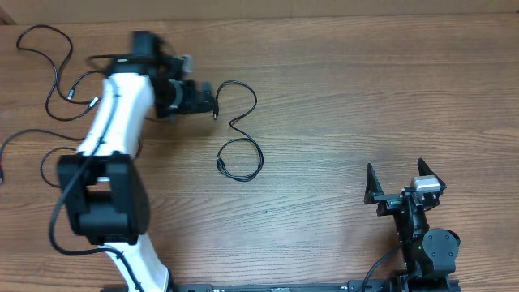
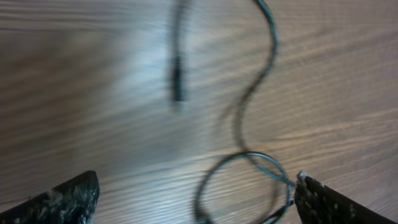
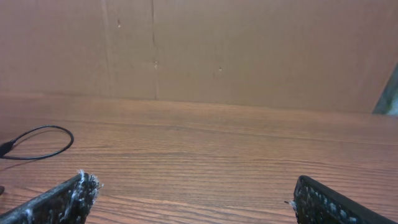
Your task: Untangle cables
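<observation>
One thin black cable (image 1: 243,122) lies loose mid-table, snaking from a plug end near my left gripper down to a small loop (image 1: 241,161). My left gripper (image 1: 209,99) is open and empty, just left of that plug end. In the blurred left wrist view the plug (image 2: 178,81), the curving cord (image 2: 268,50) and the loop (image 2: 245,180) lie ahead of the open fingers (image 2: 198,180). Another cable (image 1: 57,69) lies at the far left back. My right gripper (image 1: 396,170) is open and empty at the front right, its fingers (image 3: 193,182) over bare wood, a cable loop (image 3: 43,143) far to its left.
A further black cord (image 1: 24,138) curves at the left edge by the left arm's base (image 1: 101,199). A brown cardboard wall (image 3: 199,50) stands behind the table in the right wrist view.
</observation>
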Motion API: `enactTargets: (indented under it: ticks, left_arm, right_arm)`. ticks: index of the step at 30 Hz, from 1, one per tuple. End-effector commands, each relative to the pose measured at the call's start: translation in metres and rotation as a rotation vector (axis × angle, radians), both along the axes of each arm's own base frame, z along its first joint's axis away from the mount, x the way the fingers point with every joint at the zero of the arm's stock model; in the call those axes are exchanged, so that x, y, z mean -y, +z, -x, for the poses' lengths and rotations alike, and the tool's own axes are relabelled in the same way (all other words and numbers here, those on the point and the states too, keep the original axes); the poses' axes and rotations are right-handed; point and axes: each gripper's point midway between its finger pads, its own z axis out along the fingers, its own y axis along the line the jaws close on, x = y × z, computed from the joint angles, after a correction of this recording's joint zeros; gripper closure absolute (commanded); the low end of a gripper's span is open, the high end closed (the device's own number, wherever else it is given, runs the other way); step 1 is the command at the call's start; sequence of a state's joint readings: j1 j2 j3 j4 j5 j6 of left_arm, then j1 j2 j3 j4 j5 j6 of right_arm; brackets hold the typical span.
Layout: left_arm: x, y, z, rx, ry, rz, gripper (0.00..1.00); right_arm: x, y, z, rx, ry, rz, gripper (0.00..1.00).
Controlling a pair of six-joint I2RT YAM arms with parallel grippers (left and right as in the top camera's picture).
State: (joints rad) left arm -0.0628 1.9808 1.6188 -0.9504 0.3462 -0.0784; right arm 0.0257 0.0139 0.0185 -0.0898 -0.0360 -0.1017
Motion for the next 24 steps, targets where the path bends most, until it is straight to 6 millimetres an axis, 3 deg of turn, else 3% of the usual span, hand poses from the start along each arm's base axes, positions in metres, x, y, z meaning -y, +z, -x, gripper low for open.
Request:
enactTargets:
  ticks: [1, 4, 7, 13, 19, 24]
  left_arm:
    - [0.029, -0.001, 0.002, -0.021, 0.072, -0.073, 0.00]
    - [0.059, -0.005, 0.011, -0.031, 0.062, -0.109, 0.00]
    - [0.072, -0.007, 0.015, 0.012, 0.031, -0.214, 0.00]
    - [0.073, -0.007, 0.014, 0.079, 0.017, -0.366, 0.02]
    - [0.063, -0.007, 0.010, 0.087, 0.081, -0.406, 0.07]
    - [0.064, -0.019, 0.012, 0.051, 0.113, -0.395, 0.15]
  right_arm:
    - [0.003, -0.002, 0.000, 0.004, -0.016, 0.001, 0.00]
    - [0.003, -0.002, 0.000, 0.004, -0.017, 0.001, 0.00]
    - [0.003, -0.002, 0.000, 0.004, -0.016, 0.001, 0.00]
    - [0.003, -0.002, 0.000, 0.004, -0.016, 0.001, 0.00]
    - [0.003, -0.002, 0.000, 0.004, -0.016, 0.001, 0.00]
    - [0.003, -0.002, 0.000, 0.004, -0.016, 0.001, 0.00]
